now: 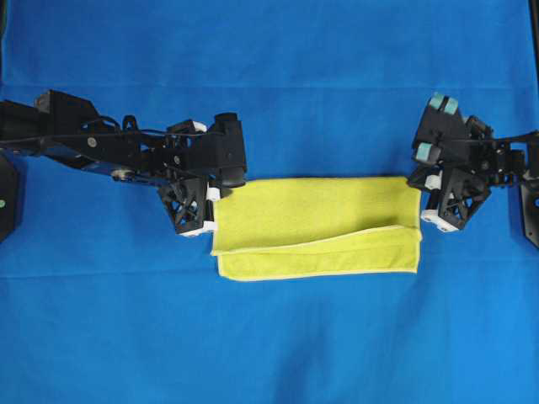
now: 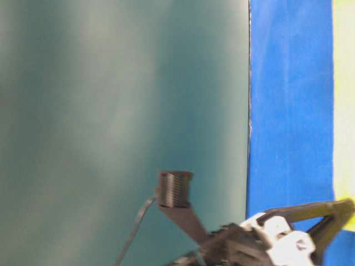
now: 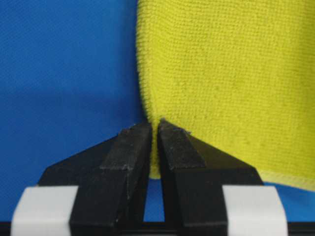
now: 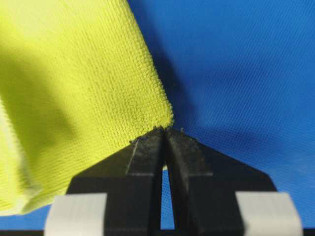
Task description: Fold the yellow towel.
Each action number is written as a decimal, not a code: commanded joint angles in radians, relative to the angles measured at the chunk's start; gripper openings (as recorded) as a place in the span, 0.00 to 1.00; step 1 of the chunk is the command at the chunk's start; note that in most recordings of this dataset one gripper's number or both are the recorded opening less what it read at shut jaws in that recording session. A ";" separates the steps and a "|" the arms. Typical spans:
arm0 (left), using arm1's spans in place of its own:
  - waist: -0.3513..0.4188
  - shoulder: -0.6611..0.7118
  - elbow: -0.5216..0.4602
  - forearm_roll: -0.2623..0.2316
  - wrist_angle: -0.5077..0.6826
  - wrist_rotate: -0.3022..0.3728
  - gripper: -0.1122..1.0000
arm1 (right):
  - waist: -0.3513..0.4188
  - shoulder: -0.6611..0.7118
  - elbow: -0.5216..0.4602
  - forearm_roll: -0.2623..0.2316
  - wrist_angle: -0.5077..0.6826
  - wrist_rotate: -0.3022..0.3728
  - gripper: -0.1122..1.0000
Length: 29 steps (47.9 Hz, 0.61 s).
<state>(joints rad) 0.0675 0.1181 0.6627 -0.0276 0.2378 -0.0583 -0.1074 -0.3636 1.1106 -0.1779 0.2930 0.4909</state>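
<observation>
The yellow towel lies folded once on the blue cloth, a long rectangle with its upper layer slanting short of the near hem. My left gripper sits at the towel's left edge. In the left wrist view the left gripper is shut, with the towel edge pinched between its black fingers. My right gripper is at the towel's right edge. In the right wrist view the right gripper is shut on the corner of the towel.
The large blue cloth covers the whole table under both arms. In the table-level view a strip of the towel shows at the right, beside a dark teal wall, with arm parts at the bottom.
</observation>
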 commanded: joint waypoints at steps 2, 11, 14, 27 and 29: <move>-0.012 -0.095 -0.060 0.000 0.086 -0.008 0.13 | -0.002 -0.081 -0.049 0.000 0.087 0.002 0.11; -0.032 -0.202 -0.117 0.002 0.192 -0.015 0.13 | 0.008 -0.221 -0.112 -0.003 0.241 0.002 0.11; -0.037 -0.230 -0.126 0.002 0.206 -0.015 0.13 | 0.015 -0.259 -0.127 -0.003 0.281 0.002 0.11; -0.058 -0.259 -0.106 0.002 0.187 -0.017 0.13 | 0.021 -0.310 -0.127 -0.008 0.298 0.002 0.11; -0.060 -0.261 -0.106 0.002 0.183 -0.017 0.13 | 0.020 -0.308 -0.127 -0.014 0.291 0.003 0.11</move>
<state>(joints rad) 0.0153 -0.1181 0.5660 -0.0276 0.4341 -0.0736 -0.0859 -0.6734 1.0017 -0.1825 0.5983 0.4909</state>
